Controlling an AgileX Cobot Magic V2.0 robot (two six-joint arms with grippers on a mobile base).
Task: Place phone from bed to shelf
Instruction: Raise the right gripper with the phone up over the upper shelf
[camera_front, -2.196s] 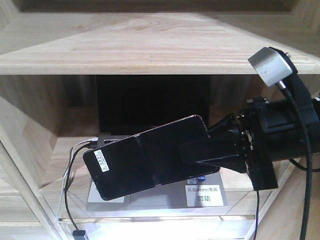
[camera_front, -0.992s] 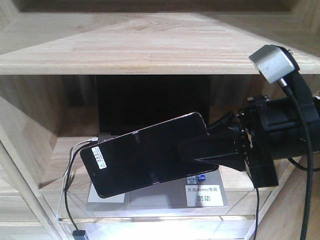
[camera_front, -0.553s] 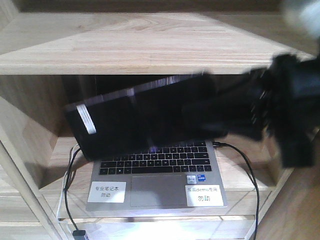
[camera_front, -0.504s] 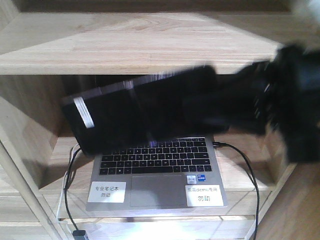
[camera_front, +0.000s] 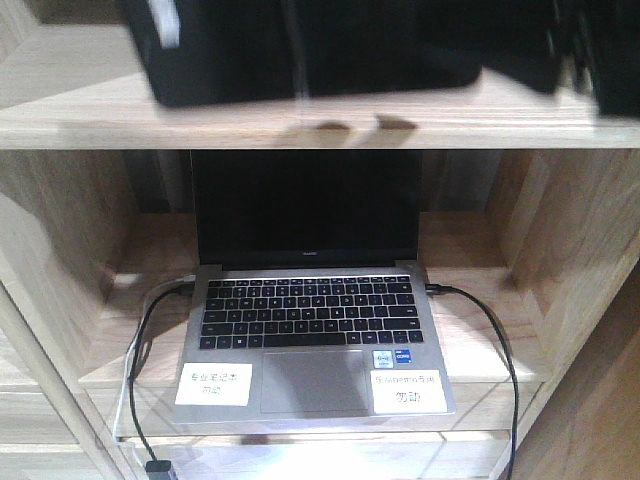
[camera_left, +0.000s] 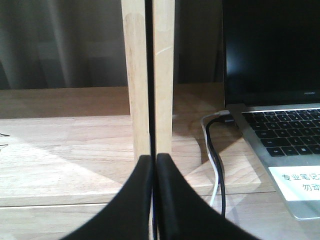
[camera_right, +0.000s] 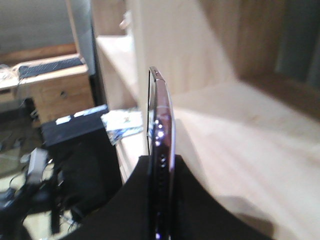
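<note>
One phone (camera_front: 310, 45), one laptop (camera_front: 315, 320) (two labels), two pincers (camera_left: 152, 200) (camera_right: 161, 200)

We see a shiny black phone (camera_front: 300, 50) w/ a pinkish edge, held over the pale wood shelf (camera_front: 300, 125) w/ wavy grain. The laptop (camera_front: 315, 340) is grey w/ black keys, black screen & white labels; cables (camera_front: 140, 380) are black & white.

Staged demo room, home-style furnishing.
Pale wood shelf (camera_front: 300, 115) holds an open laptop (camera_front: 310, 320) bearing printed labels (camera_front: 405, 392), cables (camera_front: 140, 370) trailing; curtain (camera_left: 60, 45) behind; cluttered wooden cabinet (camera_right: 50, 85) beyond.
</note>
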